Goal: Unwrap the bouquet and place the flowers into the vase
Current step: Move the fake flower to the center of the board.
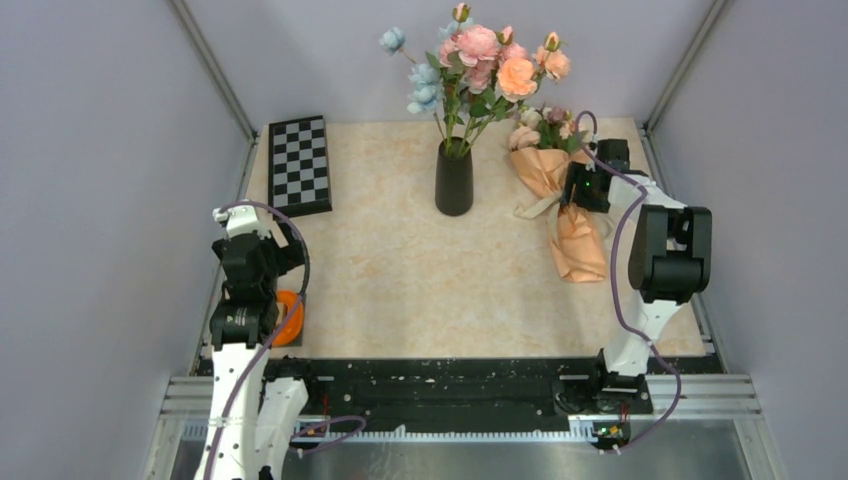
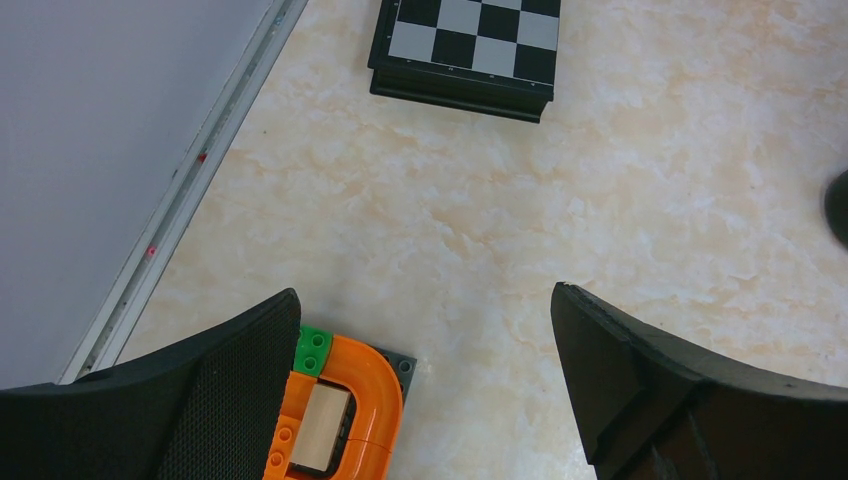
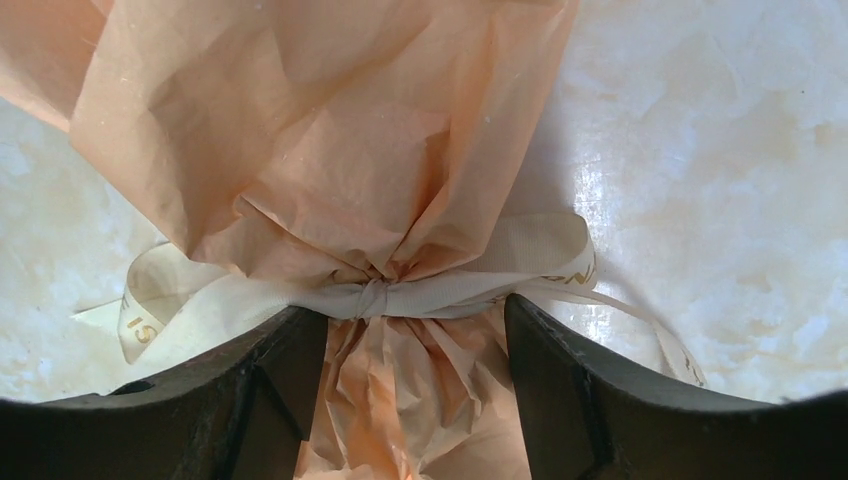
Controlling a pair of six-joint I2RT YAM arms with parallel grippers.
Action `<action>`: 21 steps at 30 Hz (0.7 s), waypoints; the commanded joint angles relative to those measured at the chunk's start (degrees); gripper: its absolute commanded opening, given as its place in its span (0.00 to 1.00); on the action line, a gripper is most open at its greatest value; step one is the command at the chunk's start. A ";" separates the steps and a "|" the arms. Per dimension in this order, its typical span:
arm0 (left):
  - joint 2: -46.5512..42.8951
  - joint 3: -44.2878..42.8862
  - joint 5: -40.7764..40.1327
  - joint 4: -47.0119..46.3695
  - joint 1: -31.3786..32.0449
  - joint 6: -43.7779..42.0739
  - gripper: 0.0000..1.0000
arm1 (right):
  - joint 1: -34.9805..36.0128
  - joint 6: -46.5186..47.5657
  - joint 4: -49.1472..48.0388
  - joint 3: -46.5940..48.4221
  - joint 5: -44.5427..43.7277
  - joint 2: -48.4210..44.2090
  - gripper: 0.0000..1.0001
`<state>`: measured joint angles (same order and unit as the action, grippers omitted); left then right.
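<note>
Marbled tabletop [image 1: 380, 270], grey walls [image 1: 90, 150]. Right gripper [image 3: 410, 305] partly open, astride bouquet [image 3: 330, 120] neck, ribbon [image 3: 540, 250] knot between jaws, nothing gripped. Left gripper [image 2: 425, 290] fully open, empty. Risk: closing on paper with ribbon, dragging bouquet instead of loosening bow.

table [image 1: 380, 270]: marbled beige | on it: chessboard [image 1: 299, 165], vase [image 1: 454, 182], bouquet [image 1: 576, 242], orange brick toy [image 1: 291, 318]

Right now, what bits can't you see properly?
- Top view: the right gripper covers the middle of the bouquet.
- Right wrist view: ribbon lettering too small and folded to read.
- Left wrist view: orange toy cut off by bottom edge and finger; vase only an edge sliver.
</note>
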<state>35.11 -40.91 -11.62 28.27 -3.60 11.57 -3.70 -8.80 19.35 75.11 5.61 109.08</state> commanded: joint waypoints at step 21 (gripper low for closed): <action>-1.67 0.16 0.13 -1.82 0.08 -0.52 0.99 | 3.30 -9.45 5.95 -7.68 2.75 -10.71 0.16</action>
<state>34.30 -40.91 -11.60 28.29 -3.60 11.60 -2.50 -14.68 22.57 70.57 6.79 104.64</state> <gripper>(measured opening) 0.986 0.182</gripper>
